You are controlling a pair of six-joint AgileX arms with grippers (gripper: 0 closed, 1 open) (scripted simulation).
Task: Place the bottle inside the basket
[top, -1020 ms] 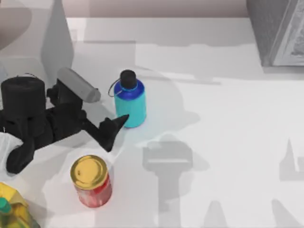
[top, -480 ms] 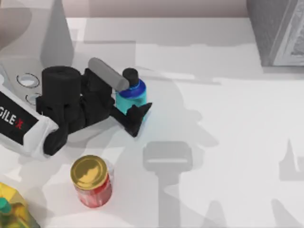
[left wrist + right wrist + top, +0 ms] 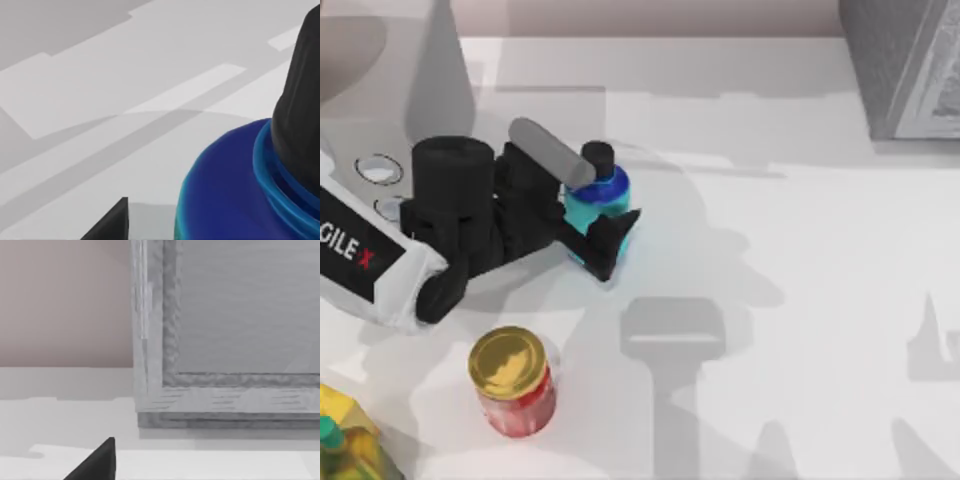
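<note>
1. At the near left corner of the table (image 3: 800,300) sits a yellow thing (image 3: 350,440) with a teal cap, partly cut off by the picture's edge.
2. Just beyond it and a little to the right stands a red jar (image 3: 515,385) with a gold lid, upright and well apart from the bottle.
3. Farther back, on the left half of the table, stands the bottle (image 3: 598,205), upright: cyan body, dark blue shoulder, black cap.
4. The left gripper (image 3: 588,205) reaches in from the left and is open around the bottle, one dark finger just clear of its near side and the other behind a grey cylinder on its far side.
5. In the left wrist view, the bottle's blue shoulder (image 3: 230,195) and black cap loom very close, with one dark fingertip (image 3: 112,225) beside them.
6. At the far right corner stands the grey basket (image 3: 905,65), well apart from the bottle.
7. The right wrist view faces the basket's (image 3: 225,340) woven wall closely, with one dark fingertip (image 3: 100,462) at the picture's edge; whether that claw is spread or pressed together cannot be told.
</note>
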